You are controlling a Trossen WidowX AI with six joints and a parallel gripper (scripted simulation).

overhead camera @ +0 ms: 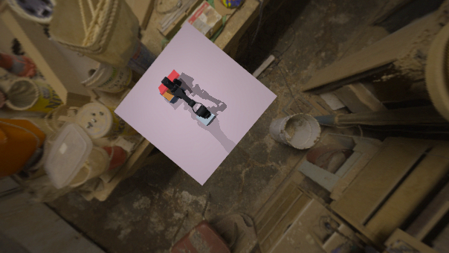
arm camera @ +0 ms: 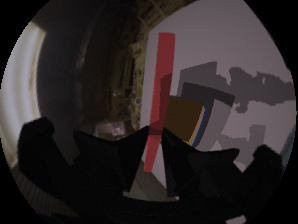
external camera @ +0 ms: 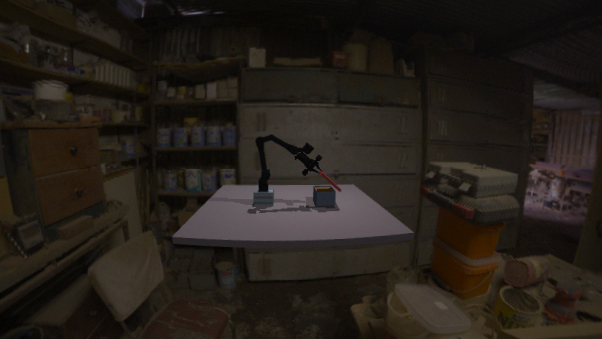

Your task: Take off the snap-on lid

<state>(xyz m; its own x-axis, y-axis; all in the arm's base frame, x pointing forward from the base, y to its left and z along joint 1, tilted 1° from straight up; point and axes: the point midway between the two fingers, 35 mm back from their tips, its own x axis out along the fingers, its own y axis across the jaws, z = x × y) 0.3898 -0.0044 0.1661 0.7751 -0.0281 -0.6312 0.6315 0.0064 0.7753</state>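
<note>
The claw (external camera: 319, 170) is clamped on one edge of the red lid (external camera: 331, 181), which hangs tilted in the air, sloping down and away from it. Just below the claw stands the open storage box (external camera: 323, 198) on the table (external camera: 279, 234). Judged risk: the edge-on pinch may let the lid swivel, slip, or land wrong side up. No legible writing or labels appear.

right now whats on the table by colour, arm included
red: 1, the lid, held tilted in the gripper above the box
blue: 2, the open box and the arm's base block
black: 1, the arm
total: 4
</note>
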